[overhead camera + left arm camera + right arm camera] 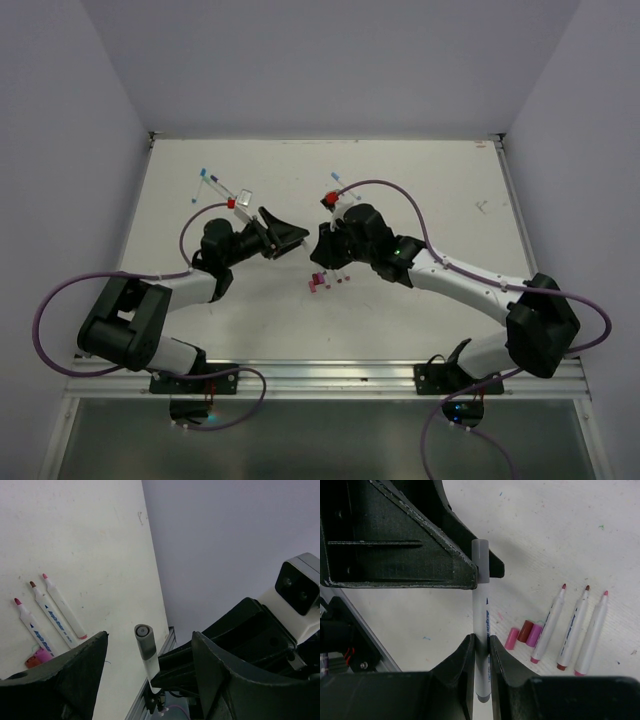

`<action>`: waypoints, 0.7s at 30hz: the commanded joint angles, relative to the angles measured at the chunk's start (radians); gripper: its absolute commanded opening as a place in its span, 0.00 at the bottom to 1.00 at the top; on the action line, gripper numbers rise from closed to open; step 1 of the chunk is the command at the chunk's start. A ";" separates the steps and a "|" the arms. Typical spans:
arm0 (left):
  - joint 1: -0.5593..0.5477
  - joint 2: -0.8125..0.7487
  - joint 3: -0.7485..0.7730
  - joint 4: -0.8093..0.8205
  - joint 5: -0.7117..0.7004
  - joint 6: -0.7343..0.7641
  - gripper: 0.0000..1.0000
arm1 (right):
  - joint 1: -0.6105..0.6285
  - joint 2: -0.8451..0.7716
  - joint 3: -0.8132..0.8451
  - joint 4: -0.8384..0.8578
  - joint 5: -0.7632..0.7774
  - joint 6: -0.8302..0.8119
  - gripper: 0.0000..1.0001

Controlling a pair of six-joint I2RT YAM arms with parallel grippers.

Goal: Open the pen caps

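My right gripper point(481, 642) is shut on a white pen barrel point(481, 615) and holds it above the table. The pen's grey cap point(480, 560) points at my left gripper. In the left wrist view my left gripper point(150, 636) is open, with the grey cap point(145, 641) between its fingers point(75, 675) and a gap on each side. In the top view the left gripper point(292, 238) and right gripper point(322, 245) meet at the table's middle. A pink cap point(512, 638), a maroon cap point(525, 631) and a magenta cap point(535, 635) lie loose on the table.
Three uncapped white pens point(572, 630) lie side by side next to the loose caps, and also show in the left wrist view point(50, 615). Two pens with blue ends lie at the back left point(210, 185) and back middle point(337, 185). A metal rail point(330, 375) bounds the near edge.
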 commanded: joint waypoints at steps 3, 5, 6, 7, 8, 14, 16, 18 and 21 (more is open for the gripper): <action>0.009 0.001 -0.024 0.114 -0.003 -0.057 0.66 | 0.006 0.004 0.019 0.048 0.036 0.012 0.00; 0.009 0.001 -0.030 0.123 -0.007 -0.058 0.62 | 0.011 0.007 0.021 0.043 0.045 0.008 0.00; 0.009 0.001 -0.030 0.122 -0.007 -0.055 0.61 | 0.010 0.007 0.018 0.043 0.046 0.008 0.00; 0.009 0.001 -0.033 0.123 -0.007 -0.055 0.58 | 0.011 0.010 0.018 0.045 0.046 0.007 0.00; 0.009 0.003 -0.034 0.128 -0.007 -0.057 0.57 | 0.010 0.010 0.016 0.048 0.045 0.007 0.00; 0.009 0.012 -0.036 0.139 -0.013 -0.058 0.52 | 0.014 0.018 0.013 0.051 0.039 0.008 0.00; 0.009 0.020 -0.034 0.143 -0.014 -0.060 0.51 | 0.017 0.018 0.007 0.052 0.039 0.010 0.00; 0.009 0.026 -0.033 0.149 -0.017 -0.063 0.50 | 0.019 0.018 0.005 0.052 0.037 0.010 0.00; 0.009 0.030 -0.033 0.154 -0.017 -0.062 0.46 | 0.023 0.013 -0.004 0.057 0.037 0.013 0.00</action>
